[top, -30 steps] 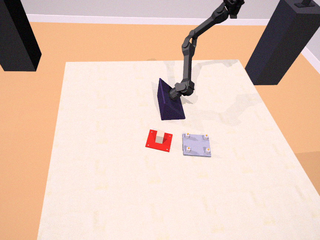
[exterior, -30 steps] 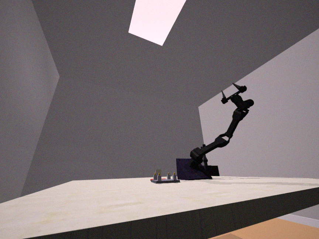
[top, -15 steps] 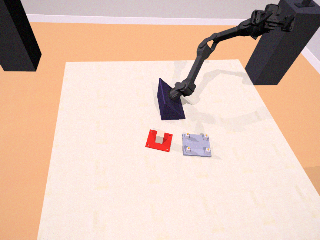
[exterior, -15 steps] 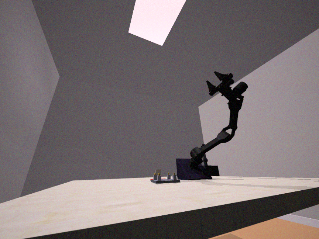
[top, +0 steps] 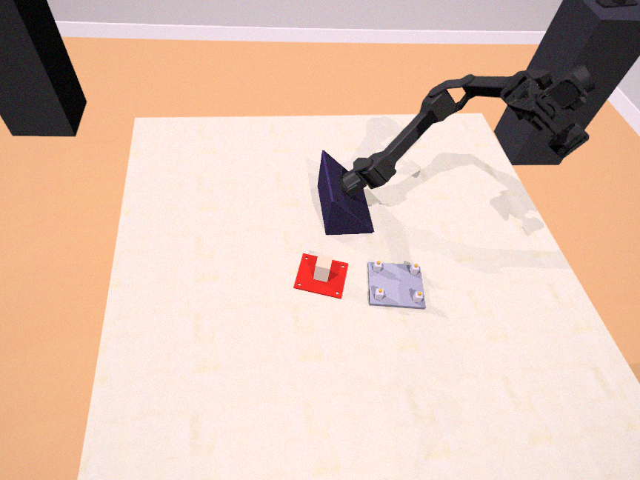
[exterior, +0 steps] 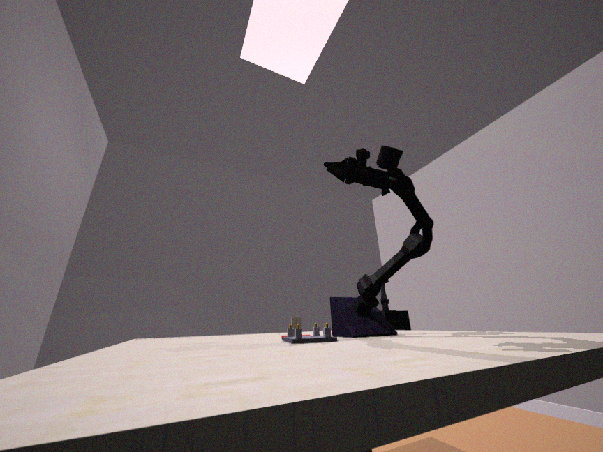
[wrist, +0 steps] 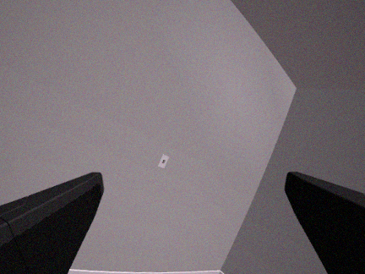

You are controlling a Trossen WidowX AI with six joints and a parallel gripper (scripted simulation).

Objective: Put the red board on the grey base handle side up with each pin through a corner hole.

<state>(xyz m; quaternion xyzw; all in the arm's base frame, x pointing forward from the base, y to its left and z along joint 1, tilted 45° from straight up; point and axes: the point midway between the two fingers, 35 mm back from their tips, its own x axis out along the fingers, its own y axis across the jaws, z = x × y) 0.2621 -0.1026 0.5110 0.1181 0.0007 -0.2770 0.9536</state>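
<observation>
The flat red board (top: 309, 285) (exterior: 285, 336) lies on the table left of the base in the top view, turned slightly relative to it. Its pale square handle (top: 321, 272) (exterior: 296, 321) points up, and small holes show near its corners. The grey base (top: 398, 284) (exterior: 316, 340) lies beside it, with a gold-tipped post at each corner and nothing on the pins. My gripper (top: 571, 142) (exterior: 336, 171) (wrist: 195, 183) is open and empty, high above the table, well away from board and base. The wrist view shows only wall and ceiling between the spread fingers.
A dark purple wedge (top: 345, 214) (exterior: 350, 316) stands behind the board and base and carries the arm's foot. A dark pillar (top: 537, 139) stands beyond the table's right edge and another (top: 38, 77) at the upper left. The table (top: 207, 361) (exterior: 195, 374) ends at the right.
</observation>
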